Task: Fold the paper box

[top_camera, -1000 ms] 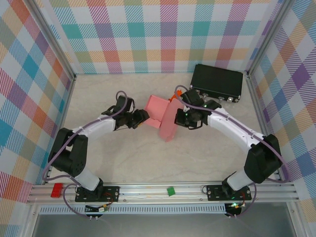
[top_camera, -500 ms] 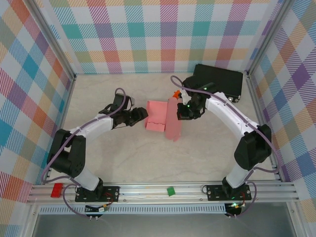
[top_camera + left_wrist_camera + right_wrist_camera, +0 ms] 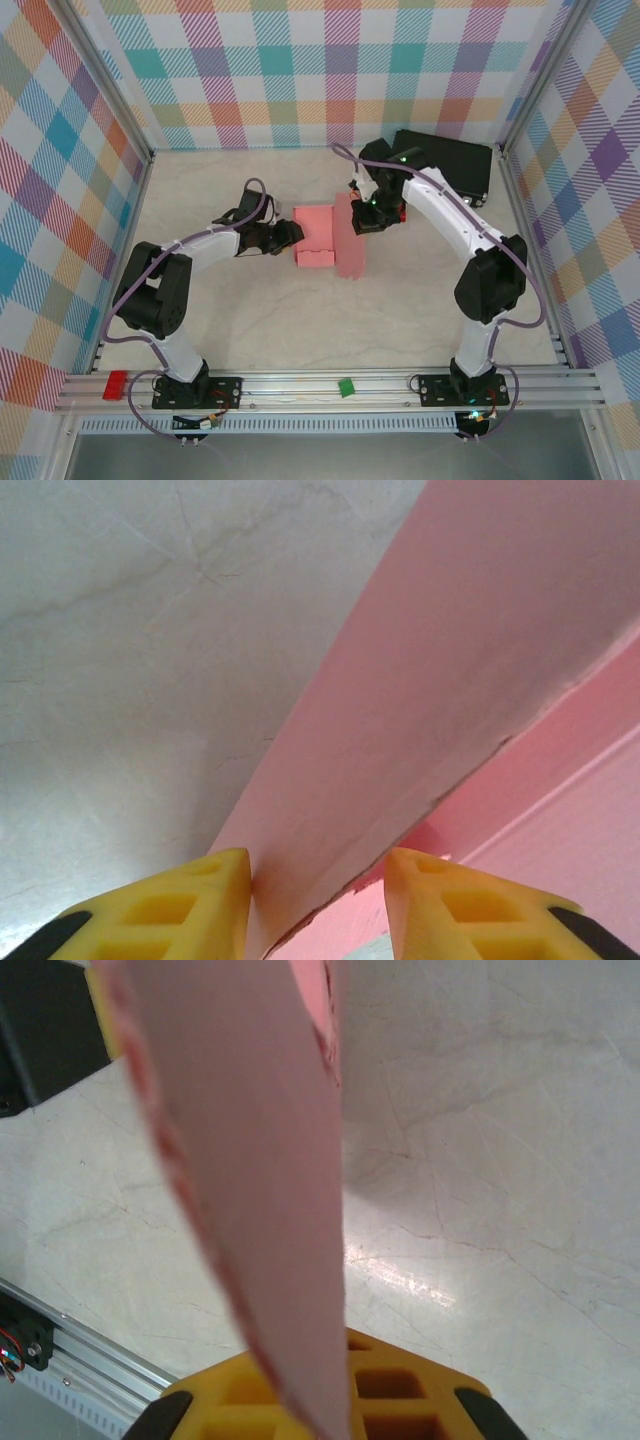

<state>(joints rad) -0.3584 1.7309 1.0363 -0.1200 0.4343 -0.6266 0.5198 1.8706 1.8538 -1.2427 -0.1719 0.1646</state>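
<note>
Top external shows my left tool (image 3: 291, 236) pinching the box (image 3: 318, 240) at its left edge on the bench (image 3: 400, 310); my right tool (image 3: 362, 220) clamps the long flap (image 3: 350, 245); I should swing that flap over slowly, left grip steady.

Pink paper box (image 3: 250, 1190) above gripper (image 3: 325, 1400)
</note>
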